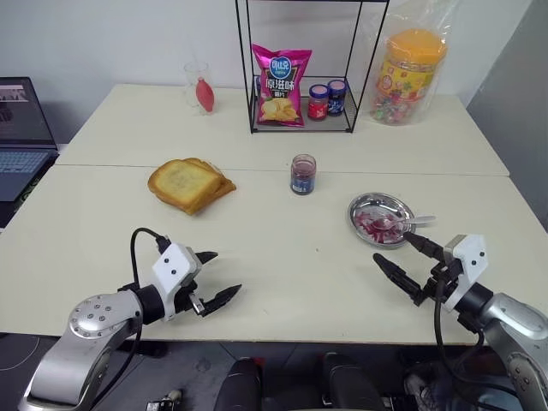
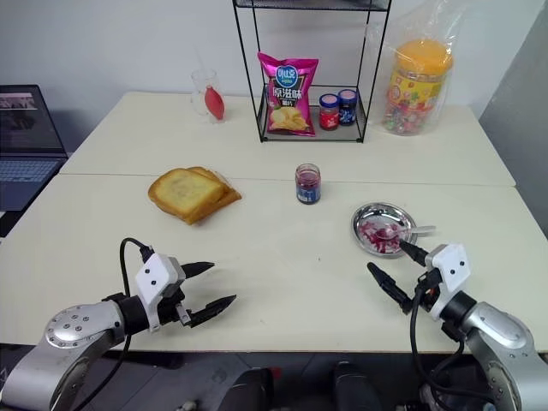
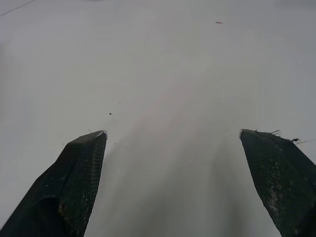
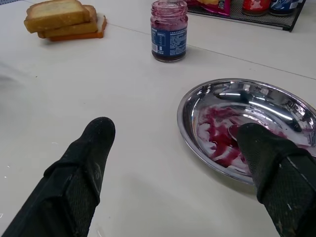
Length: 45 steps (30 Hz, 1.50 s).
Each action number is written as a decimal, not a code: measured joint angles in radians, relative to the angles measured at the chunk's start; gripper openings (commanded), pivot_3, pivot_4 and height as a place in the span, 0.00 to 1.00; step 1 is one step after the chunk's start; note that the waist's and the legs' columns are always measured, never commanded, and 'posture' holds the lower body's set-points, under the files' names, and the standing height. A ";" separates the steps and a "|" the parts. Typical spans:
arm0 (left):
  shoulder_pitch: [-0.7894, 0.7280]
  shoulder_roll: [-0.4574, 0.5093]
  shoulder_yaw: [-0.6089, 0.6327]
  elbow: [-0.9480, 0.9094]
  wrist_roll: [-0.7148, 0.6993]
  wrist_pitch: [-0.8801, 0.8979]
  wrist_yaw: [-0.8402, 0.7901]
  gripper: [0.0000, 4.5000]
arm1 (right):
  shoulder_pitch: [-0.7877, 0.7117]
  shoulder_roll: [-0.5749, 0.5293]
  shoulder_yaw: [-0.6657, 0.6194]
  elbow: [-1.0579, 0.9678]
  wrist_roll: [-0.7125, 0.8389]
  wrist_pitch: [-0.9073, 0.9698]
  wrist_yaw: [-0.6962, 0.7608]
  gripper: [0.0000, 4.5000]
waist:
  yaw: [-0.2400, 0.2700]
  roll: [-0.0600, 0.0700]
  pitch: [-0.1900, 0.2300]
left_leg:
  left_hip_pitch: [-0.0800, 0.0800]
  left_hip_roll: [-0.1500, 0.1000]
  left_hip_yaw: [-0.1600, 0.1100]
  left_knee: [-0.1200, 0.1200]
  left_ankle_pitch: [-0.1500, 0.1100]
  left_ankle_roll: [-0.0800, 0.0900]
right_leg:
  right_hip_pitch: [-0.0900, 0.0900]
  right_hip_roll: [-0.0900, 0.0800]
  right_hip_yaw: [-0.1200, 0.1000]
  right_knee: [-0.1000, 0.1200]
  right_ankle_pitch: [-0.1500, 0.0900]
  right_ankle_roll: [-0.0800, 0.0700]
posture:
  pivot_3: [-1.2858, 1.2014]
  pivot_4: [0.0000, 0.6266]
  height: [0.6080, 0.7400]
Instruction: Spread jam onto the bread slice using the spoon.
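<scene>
The left gripper (image 1: 219, 274) hangs just above the table (image 1: 282, 282) near its front edge on the left side, with its two black fingers (image 3: 79, 182) spread wide and nothing between them; under it there is only the bare pale surface. The right gripper (image 1: 404, 259) is near the front edge on the right side, also wide open and empty, and its fingers (image 4: 84, 168) point toward the middle of the table. Just beyond it lies a round shallow steel dish (image 1: 363, 224), smeared inside with red-purple jam, and the spoon (image 1: 409, 222) rests in this dish with the bowl in the smear and the slim handle going out over the rim toward the right edge of the table. In the right wrist view one fingertip stands in front of the dish's near rim, but whether it touches it I cannot tell. The jam (image 1: 302, 177) is in a small clear glass jar (image 4: 169, 30) with a dark label, without lid, standing upright near the middle of the table, apart from the dish. The bread slice (image 1: 181, 181) lies on a small stack of toast to the left of the jar, well apart from both grippers. At the back edge stands a black wire rack (image 1: 301, 127) holding a pink bag of chips (image 1: 280, 86) and two small jars with a red lid (image 1: 318, 100) and a blue lid (image 1: 336, 96). Left of the rack is a clear glass (image 1: 199, 86) with something red in it, and right of it a big candy container with orange lid (image 1: 411, 75). A laptop (image 1: 21, 128) is beside the left edge
</scene>
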 measured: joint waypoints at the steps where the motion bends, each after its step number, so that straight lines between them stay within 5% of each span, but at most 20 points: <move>1: -0.001 0.000 0.000 0.000 0.000 0.000 0.000 1.00 | 0.000 0.000 0.000 -0.002 0.000 0.000 -0.001 0.97 | 0.000 0.000 0.000 | 0.000 0.000 0.000 0.000 0.000 0.000 | 0.000 0.000 0.000 0.000 0.000 0.000 | 0.52 0.24 1.00; 29: -0.049 -0.041 -0.006 0.051 0.063 -0.156 0.004 1.00 | -0.022 0.008 0.019 -0.029 0.025 0.032 -0.029 0.97 | 0.000 0.000 0.000 | 0.000 0.000 0.000 0.000 0.000 0.000 | 0.000 0.000 0.000 0.000 0.000 0.000 | 0.52 0.24 1.00; 36: -0.059 -0.065 -0.021 0.101 0.178 -0.208 0.090 1.00 | -0.028 -0.026 0.065 -0.030 -0.010 0.024 0.011 0.97 | 0.000 0.000 0.000 | 0.000 0.000 0.000 0.000 0.000 0.000 | 0.000 0.000 0.000 0.000 0.000 0.000 | 0.52 0.24 1.00; 40: -0.160 -0.231 0.109 0.135 0.103 -0.135 0.270 1.00 | -0.116 -0.026 0.082 -0.035 -0.010 0.036 -0.007 0.97 | 0.000 -0.002 0.000 | -0.001 0.000 -0.001 0.002 0.000 0.000 | 0.000 0.001 -0.002 0.000 0.003 0.005 | 0.52 0.24 1.00; 45: -0.282 -0.290 0.298 0.212 -0.013 0.008 0.442 1.00 | -0.247 -0.062 0.120 -0.041 -0.003 0.128 -0.016 0.97 | -0.002 -0.002 -0.001 | 0.000 0.000 0.001 0.002 0.000 0.000 | 0.000 0.001 -0.001 0.000 0.007 0.012 | 0.52 0.24 1.00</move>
